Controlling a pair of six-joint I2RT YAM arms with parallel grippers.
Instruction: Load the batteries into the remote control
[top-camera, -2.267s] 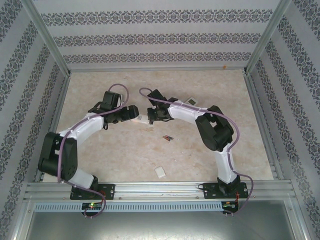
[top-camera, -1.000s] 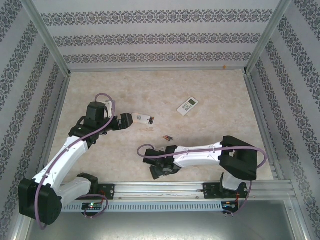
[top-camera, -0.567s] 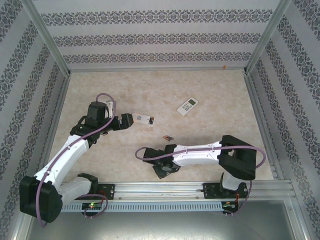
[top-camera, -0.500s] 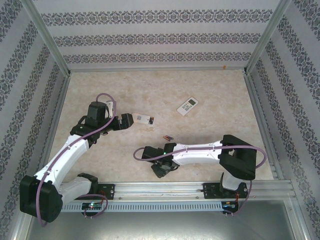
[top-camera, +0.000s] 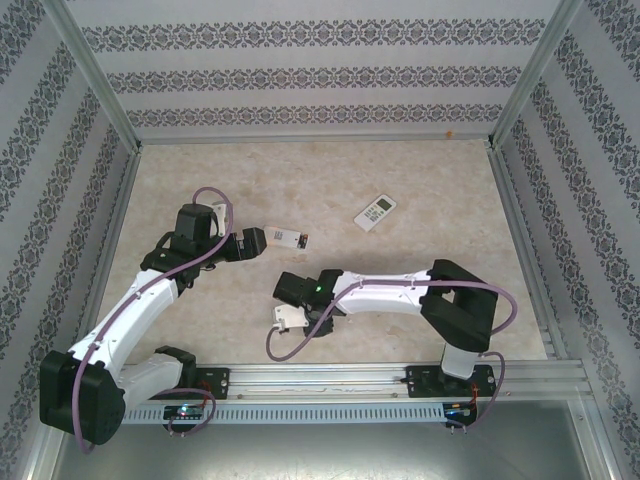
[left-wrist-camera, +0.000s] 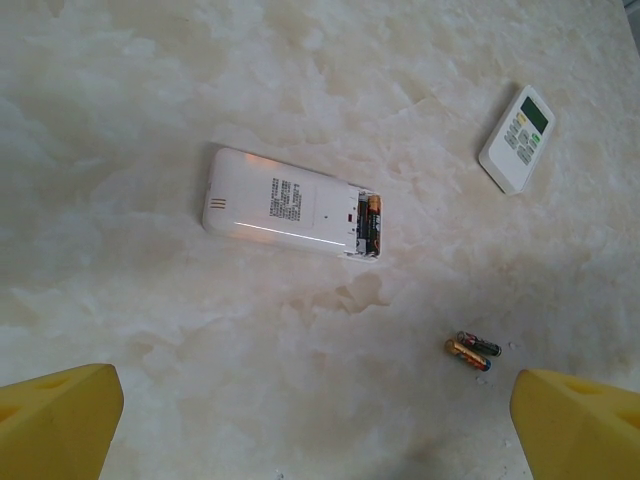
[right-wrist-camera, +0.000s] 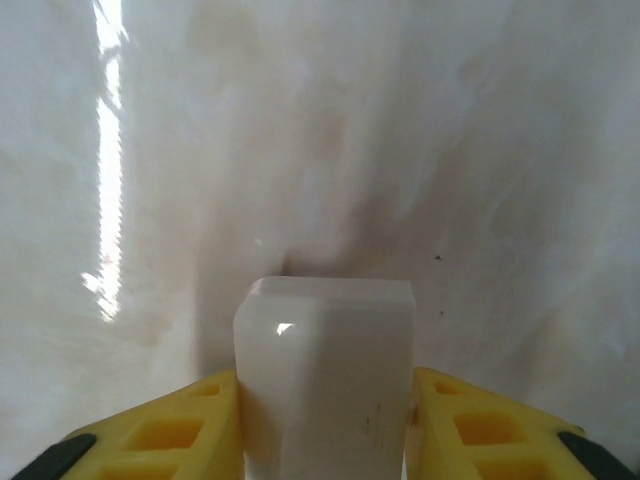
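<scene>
The white remote control lies face down with its end compartment open, and dark and orange batteries sit in it. Two more loose batteries lie side by side on the table to its right. My left gripper hovers open just left of the remote, nothing between its yellow fingers. My right gripper is shut on a small white battery cover, held a little above the table, nearer the front than the remote.
A second white remote with a green screen lies face up at the back right. The right arm stretches across the front middle of the marbled table. Patterned walls and metal rails enclose the space.
The right gripper closed on the white cover near the front edge, then lifted it away and left toward the open remote. The left arm has moved up and opened its gripper wider.
</scene>
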